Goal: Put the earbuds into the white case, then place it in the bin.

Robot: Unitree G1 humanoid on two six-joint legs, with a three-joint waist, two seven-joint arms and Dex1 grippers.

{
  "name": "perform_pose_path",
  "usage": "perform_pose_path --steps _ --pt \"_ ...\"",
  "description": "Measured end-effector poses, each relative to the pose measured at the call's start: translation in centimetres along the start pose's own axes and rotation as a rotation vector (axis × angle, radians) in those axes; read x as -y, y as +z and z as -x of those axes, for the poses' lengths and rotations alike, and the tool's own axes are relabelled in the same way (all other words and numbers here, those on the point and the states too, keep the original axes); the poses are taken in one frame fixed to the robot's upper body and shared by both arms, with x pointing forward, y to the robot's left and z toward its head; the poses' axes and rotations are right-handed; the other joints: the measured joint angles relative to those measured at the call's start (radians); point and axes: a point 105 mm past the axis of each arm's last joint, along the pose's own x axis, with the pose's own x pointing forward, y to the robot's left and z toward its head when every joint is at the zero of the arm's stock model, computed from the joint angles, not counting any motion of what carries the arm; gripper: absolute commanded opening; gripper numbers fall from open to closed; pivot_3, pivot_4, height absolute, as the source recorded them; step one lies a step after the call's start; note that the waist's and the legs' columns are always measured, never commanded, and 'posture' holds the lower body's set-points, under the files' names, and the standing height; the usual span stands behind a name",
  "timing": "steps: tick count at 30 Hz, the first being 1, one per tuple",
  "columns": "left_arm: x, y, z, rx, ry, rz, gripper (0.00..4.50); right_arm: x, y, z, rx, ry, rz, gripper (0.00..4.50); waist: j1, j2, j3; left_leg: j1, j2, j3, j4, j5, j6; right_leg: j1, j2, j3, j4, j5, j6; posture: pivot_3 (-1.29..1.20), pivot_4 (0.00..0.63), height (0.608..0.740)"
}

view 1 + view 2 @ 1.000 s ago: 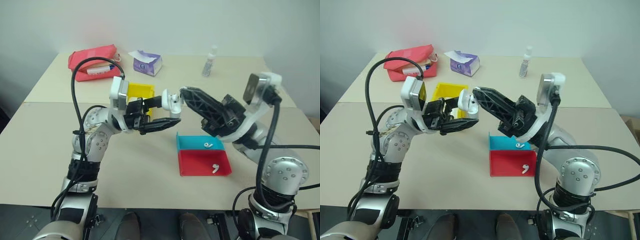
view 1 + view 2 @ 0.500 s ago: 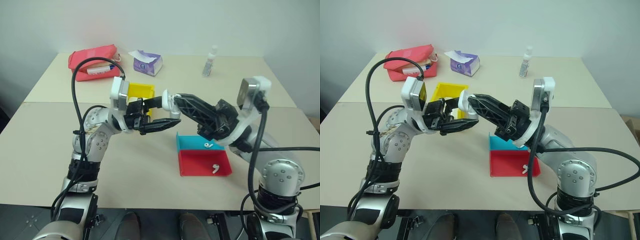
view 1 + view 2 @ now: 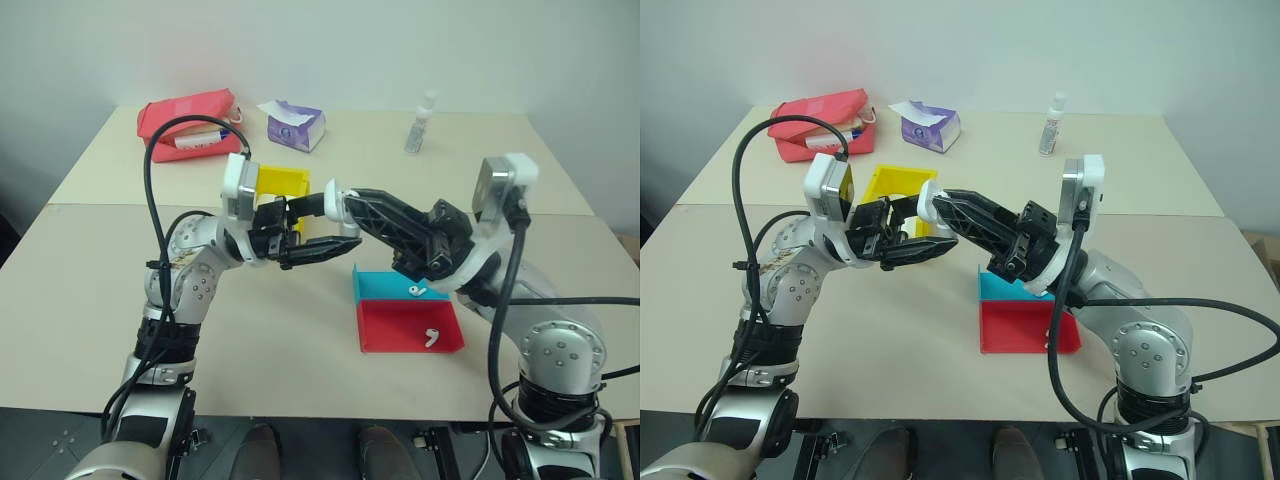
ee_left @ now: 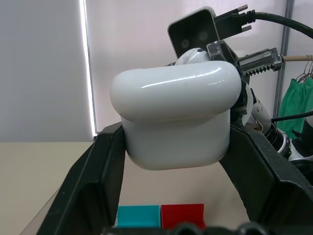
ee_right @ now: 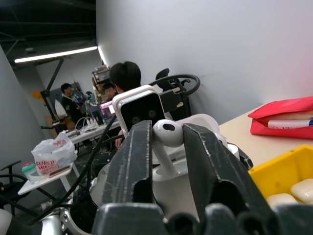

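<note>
Counts: three earbuds, two trays, one yellow bin, one held white case.

Nearest, lower right of centre in the left eye view: a red tray (image 3: pixel 405 330) is sitting on the table (image 3: pixel 80 290) with one earbud (image 3: pixel 431 338) lying in it. Touching its far edge, a teal tray (image 3: pixel 385 286) is holding a second earbud (image 3: pixel 417 291).

Mid-frame, above the table, both arms are reaching inward and meeting. The left gripper (image 3: pixel 335 222) is pointing toward frame right, fingers clamped tight on the white case (image 4: pixel 176 120). The right gripper (image 3: pixel 345 203) is pointing toward frame left, tips at the case. In the right wrist view its fingers (image 5: pixel 137 161) are standing partly apart, pinching the third earbud (image 5: pixel 168 134) between them, stem down at the open case.

Behind the grippers, the yellow bin (image 3: pixel 280 182) is lying partly hidden; white rounded cases (image 5: pixel 293 193) are resting inside.

Far edge, left to right: a red pouch (image 3: pixel 185 122), a tissue pack (image 3: pixel 293 126), a small bottle (image 3: pixel 421 122).
</note>
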Motion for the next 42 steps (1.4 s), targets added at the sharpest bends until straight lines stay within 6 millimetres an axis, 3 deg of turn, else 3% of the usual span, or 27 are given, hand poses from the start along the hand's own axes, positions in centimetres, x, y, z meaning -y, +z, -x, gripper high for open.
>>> perform_pose_path --steps 6,18,23,27,32,37,42 --pt "-0.3 0.1 0.1 0.002 0.023 -0.002 2.86 -0.2 -0.1 0.2 -0.014 0.017 0.009 4.12 0.000 0.000 0.000 0.000 0.000 0.000 0.000 0.000 0.000 0.000 0.000 0.000 0.000 0.000 0.000 0.00 0.150 0.740" --pt "-0.2 0.2 0.1 0.005 0.016 -0.006 2.86 -0.6 -0.1 0.9 -0.019 0.056 -0.013 4.12 0.000 0.000 0.000 0.000 0.000 0.000 0.000 0.000 0.000 0.000 0.000 0.000 0.000 0.000 0.000 0.00 0.150 0.740" --pt "-0.2 0.4 -0.2 0.002 -0.003 -0.013 2.86 -0.7 0.2 1.0 -0.006 0.071 -0.014 3.05 0.000 0.000 0.000 0.000 0.000 0.000 0.000 0.000 0.000 0.000 0.000 0.000 0.000 0.000 0.000 0.00 0.150 0.740" --pt "-0.2 -0.3 -0.3 -0.026 -0.012 -0.001 2.86 -0.4 0.8 1.4 -0.013 0.063 0.015 1.79 0.001 0.000 0.000 0.000 0.000 0.000 0.000 0.000 0.000 0.000 0.000 0.000 0.000 0.000 0.000 0.00 0.150 0.740" --pt "-0.2 -1.6 -0.7 -0.074 -0.032 0.000 2.86 0.9 2.2 1.4 -0.146 0.034 0.169 0.04 0.001 0.000 0.000 0.000 0.000 0.000 0.000 0.000 0.001 0.000 0.000 0.000 -0.001 0.000 0.000 0.00 0.150 0.740" --pt "0.1 -3.8 -1.3 -0.162 -0.076 -0.005 2.86 1.8 3.7 0.2 -0.400 0.073 0.338 0.04 -0.001 0.001 0.000 0.000 0.000 0.000 0.000 -0.001 0.002 -0.001 0.000 0.000 -0.002 0.000 0.000 0.00 0.150 0.740" --pt "0.0 -5.4 -2.2 -0.233 -0.083 -0.054 2.86 2.0 3.4 -2.1 -0.638 0.124 0.365 0.04 0.001 0.001 0.000 -0.003 0.000 0.001 0.000 -0.001 0.002 -0.003 0.000 0.001 -0.001 0.000 0.000 0.00 0.150 0.740"
